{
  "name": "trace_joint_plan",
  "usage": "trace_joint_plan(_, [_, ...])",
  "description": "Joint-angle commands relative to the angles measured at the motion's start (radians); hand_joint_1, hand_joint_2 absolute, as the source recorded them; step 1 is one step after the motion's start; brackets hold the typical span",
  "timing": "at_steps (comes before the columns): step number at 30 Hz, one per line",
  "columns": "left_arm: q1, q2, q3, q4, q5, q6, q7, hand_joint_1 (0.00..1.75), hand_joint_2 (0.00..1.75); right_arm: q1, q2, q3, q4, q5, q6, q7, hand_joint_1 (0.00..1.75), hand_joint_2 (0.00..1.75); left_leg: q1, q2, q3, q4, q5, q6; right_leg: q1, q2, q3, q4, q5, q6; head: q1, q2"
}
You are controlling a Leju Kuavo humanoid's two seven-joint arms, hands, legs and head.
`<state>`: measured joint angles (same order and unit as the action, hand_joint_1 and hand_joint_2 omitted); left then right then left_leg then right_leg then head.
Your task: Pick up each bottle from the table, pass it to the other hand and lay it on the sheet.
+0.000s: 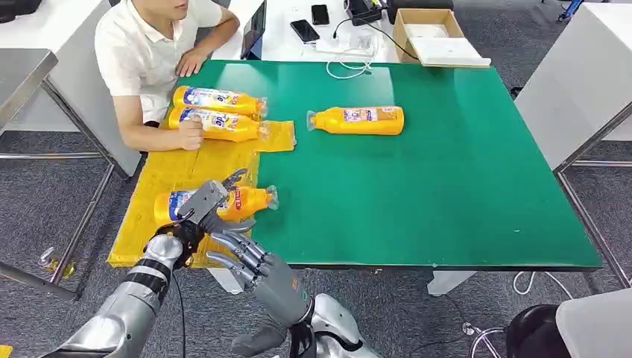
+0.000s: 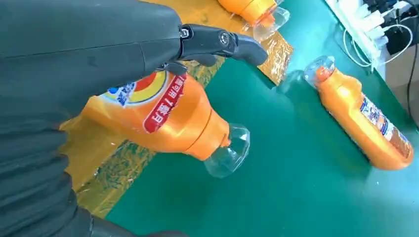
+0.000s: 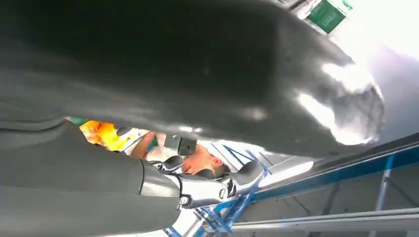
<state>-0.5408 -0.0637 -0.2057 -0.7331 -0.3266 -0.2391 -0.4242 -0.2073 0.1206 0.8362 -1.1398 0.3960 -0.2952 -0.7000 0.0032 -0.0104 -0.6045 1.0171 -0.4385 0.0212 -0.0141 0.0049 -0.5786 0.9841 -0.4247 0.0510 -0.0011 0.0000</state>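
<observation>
Head view: green table (image 1: 447, 186) with 4 orange bottles. Nearest bottle (image 1: 250, 200) lying on the yellow sheet (image 1: 179, 175) at the table's front left, clear cap over the sheet's edge toward the green. 2 more bottles, far one (image 1: 216, 98) and near one (image 1: 220, 123), side by side at the sheet's far end, a seated person's hand (image 1: 192, 134) resting on the near one. Fourth bottle (image 1: 358, 119) alone on bare green, a small gap from the sheet, cap toward it. Phones, cables and a cardboard box (image 1: 432, 33) on the white surface beyond.

Left wrist view, not available from the head: close look at the nearest bottle's label and clear cap (image 2: 230, 150), cap past the sheet's edge over green; lone bottle (image 2: 365, 118) beyond.

Right wrist view: mostly dark cover and a silver finger, a sliver of orange and the person behind; too blurred and blocked for more.

Left hand (image 1: 203, 209) over the nearest bottle's label end, hiding much of it; one dark finger (image 2: 222, 42) stretched out above the bottle rather than wrapped around it. Contact between palm and bottle hidden; hand open, not grasping.

Right hand (image 1: 250, 261) just off the table's front edge, fingers apart and slightly curled, holding nothing, close beside the left hand.
</observation>
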Motion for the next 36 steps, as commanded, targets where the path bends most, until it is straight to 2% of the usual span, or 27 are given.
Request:
trace_joint_plan(1, [0.146,0.003,0.067,-0.314,0.305,-0.071,-0.010,0.00,1.75,-0.030,-0.029,0.049,0.049,-0.010,-0.034,0.002,0.00,0.00,0.000,0.004,0.003,-0.001,-0.001,-0.001,0.000,0.003,0.002,-0.001,0.000,-0.001,0.000,0.000])
trace_joint_plan(2, [0.187,-0.018,0.073,-0.411,0.323,0.001,-0.038,0.00,1.75,-0.024,-0.030,0.044,0.046,-0.006,-0.039,0.002,0.00,0.00,0.000,0.004,0.004,-0.001,-0.002,-0.001,0.000,0.002,0.003,-0.001,-0.001,-0.002,0.000,0.000])
trace_joint_plan(3, [0.225,-0.035,0.060,-0.501,0.376,0.012,-0.078,0.00,1.75,-0.022,-0.032,0.047,0.036,-0.005,-0.034,0.002,0.00,0.00,0.000,0.002,0.002,0.000,-0.001,-0.001,0.001,0.002,0.001,-0.001,0.000,-0.001,0.000,0.000])
trace_joint_plan(4, [0.269,-0.039,0.043,-0.590,0.498,-0.029,-0.023,0.00,1.75,-0.018,-0.035,0.050,0.030,0.004,-0.038,0.002,0.00,0.00,0.000,0.003,0.002,0.000,-0.002,-0.001,0.001,0.002,0.002,0.000,-0.001,-0.002,0.000,0.000])
trace_joint_plan(5, [0.294,-0.053,0.043,-0.649,0.498,0.020,-0.056,0.00,1.75,-0.016,-0.039,0.055,0.028,0.013,-0.043,0.002,0.00,1.75,0.001,0.003,0.003,0.000,-0.003,-0.001,0.001,0.001,0.003,-0.001,-0.002,-0.002,0.000,0.000])
trace_joint_plan(6, [0.317,-0.070,0.035,-0.711,0.498,0.084,-0.078,0.00,1.75,-0.005,-0.042,0.051,0.002,-0.011,-0.026,0.002,0.00,1.75,0.000,0.002,0.001,0.000,-0.002,0.000,0.001,0.001,0.000,-0.001,-0.001,-0.001,0.000,0.000])
trace_joint_plan(7, [0.323,-0.079,0.033,-0.732,0.536,0.106,-0.048,0.00,1.75,0.002,-0.050,0.058,-0.021,-0.014,-0.036,0.002,0.00,1.75,0.000,0.003,0.002,0.000,-0.002,-0.001,0.001,0.002,0.002,-0.001,-0.001,-0.002,0.000,0.000])
trace_joint_plan(10, [0.324,-0.087,0.023,-0.747,0.553,0.196,-0.039,0.00,1.75,0.027,-0.072,0.077,-0.087,-0.027,-0.070,0.002,0.00,1.75,0.000,-0.001,-0.001,0.001,-0.001,0.000,0.001,-0.002,0.000,-0.001,-0.002,-0.001,0.000,0.000])
trace_joint_plan(12, [0.327,-0.068,-0.005,-0.732,0.614,0.161,0.016,0.00,1.75,0.038,-0.084,0.083,-0.110,-0.024,-0.094,0.002,0.00,1.75,0.000,0.000,-0.001,0.001,-0.001,-0.001,0.000,-0.001,0.000,-0.001,-0.001,-0.001,0.000,0.000])
trace_joint_plan(15, [0.334,-0.054,-0.026,-0.716,0.597,0.158,-0.001,0.00,1.75,0.044,-0.094,0.088,-0.133,-0.035,-0.103,0.002,0.00,1.75,0.000,0.000,0.003,-0.001,-0.001,-0.001,0.000,-0.001,0.003,-0.002,-0.001,-0.002,0.000,0.000])
trace_joint_plan(17, [0.354,-0.034,-0.068,-0.722,0.562,0.165,-0.002,0.00,1.75,0.059,-0.104,0.087,-0.184,-0.069,-0.162,0.002,0.00,1.75,0.000,0.000,0.001,-0.001,-0.001,-0.001,0.001,-0.001,0.001,-0.002,-0.001,-0.002,0.000,0.000])
trace_joint_plan(18, [0.372,-0.025,-0.088,-0.737,0.535,0.169,-0.016,0.00,1.75,0.073,-0.109,0.076,-0.223,-0.081,-0.231,0.002,0.00,1.75,0.000,0.000,0.003,-0.001,-0.002,-0.001,0.001,-0.001,0.003,-0.002,-0.002,-0.003,0.000,0.000])
trace_joint_plan(20, [0.444,-0.008,-0.124,-0.810,0.469,0.219,-0.054,0.00,1.75,0.108,-0.124,0.036,-0.314,-0.095,-0.359,0.002,0.00,1.75,0.000,0.000,0.002,-0.001,-0.002,-0.001,0.000,-0.001,0.001,-0.001,-0.002,-0.002,0.000,0.000])
trace_joint_plan(21, [0.483,0.005,-0.137,-0.855,0.438,0.249,-0.069,0.00,1.75,0.143,-0.120,-0.034,-0.374,-0.063,-0.403,0.002,0.00,1.75,0.000,0.001,0.001,-0.001,-0.002,0.000,0.000,0.000,0.000,-0.001,-0.001,-0.001,0.000,0.000])
trace_joint_plan(23, [0.535,0.027,-0.150,-0.908,0.398,0.273,-0.081,0.00,1.75,0.198,-0.105,-0.171,-0.435,0.010,-0.403,0.002,0.00,1.75,-0.001,0.002,0.000,-0.001,-0.002,0.000,0.000,0.001,0.000,-0.001,-0.002,-0.001,0.000,0.000])
trace_joint_plan(24, [0.551,0.036,-0.152,-0.920,0.395,0.268,-0.086,0.00,1.75,0.201,-0.117,-0.195,-0.439,0.018,-0.402,0.002,0.00,1.75,-0.001,0.002,0.002,-0.001,-0.003,-0.001,0.000,0.000,0.001,-0.001,-0.003,-0.002,0.000,0.000])
trace_joint_plan(27, [0.551,0.036,-0.152,-0.920,0.395,0.268,-0.086,0.00,1.75,0.201,-0.117,-0.195,-0.439,0.018,-0.402,0.002,0.00,1.75,0.000,0.001,0.000,0.000,-0.003,-0.001,0.000,0.000,0.000,-0.002,-0.002,-0.001,0.000,0.000])
trace_joint_plan(28, [0.567,0.049,-0.140,-0.922,0.389,0.246,-0.082,0.00,1.75,0.236,-0.054,-0.364,-0.397,0.213,-0.403,0.002,0.00,1.75,0.000,0.000,0.003,-0.001,-0.003,-0.001,0.000,-0.001,0.002,-0.002,-0.003,-0.002,0.000,0.000])
trace_joint_plan(29, [0.583,0.047,-0.120,-0.920,0.386,0.248,-0.087,0.00,1.75,0.233,-0.052,-0.413,-0.369,0.232,-0.403,0.002,0.00,1.75,0.000,0.000,0.000,-0.001,-0.002,-0.001,0.000,-0.001,0.000,-0.002,-0.002,-0.002,0.000,0.000])
trace_joint_plan(31, [0.604,0.037,-0.080,-0.903,0.391,0.241,-0.077,0.00,1.75,0.204,-0.093,-0.501,-0.270,0.289,-0.403,0.014,0.00,1.75,-0.001,0.001,0.002,-0.002,-0.001,-0.001,0.000,0.000,0.000,-0.003,-0.001,-0.002,0.000,0.000])
trace_joint_plan(33, [0.617,0.024,-0.054,-0.903,0.397,0.219,-0.090,0.00,1.75,0.165,-0.163,-0.536,-0.177,0.352,-0.357,0.080,0.00,1.75,0.000,0.002,0.003,-0.003,-0.001,-0.001,0.000,0.001,0.002,-0.005,0.000,-0.002,-0.001,0.000])
trace_joint_plan(36, [0.627,0.010,-0.046,-0.919,0.393,0.195,-0.102,0.00,1.75,0.096,-0.209,-0.575,-0.051,0.385,-0.282,0.116,0.00,1.75,0.000,0.000,0.003,-0.002,-0.001,0.000,0.001,-0.001,0.003,-0.005,0.000,-0.002,-0.001,0.000])
